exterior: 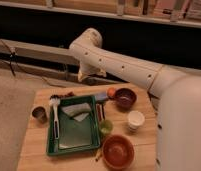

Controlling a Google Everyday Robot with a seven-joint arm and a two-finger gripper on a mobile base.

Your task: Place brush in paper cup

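Wood-topped little table (36,150), and parked on it a green tray (76,140) with the brush (55,117) lying along the left side, bristle head toward the far end, handle pointing back at the camera. Can spot the gripper (93,79) hanging off the white arm (124,65) just past the table's far edge, up and to the right of the brush head and well apart from it. Looks spread rather than pinched, though tbh hard to make out against the dark. Sharing the tray with the brush: a pale cloth (76,111), crumpled at the far end. Over on the right side of the table, the paper cup (135,120), upright, between a dark reddish bowl (125,97) behind and an orange bowl (118,151) in front. Also a small green cup (105,127) just beside the tray's right rim, a dull metal cup (39,113) off the left rim, and an orange ball (111,92) touching the reddish bowl. Grey floor (9,100) to the left, dark wall with a pale ledge (34,50) behind, boxes (169,7) on a shelf up top. Lettering on those too blurred to read.
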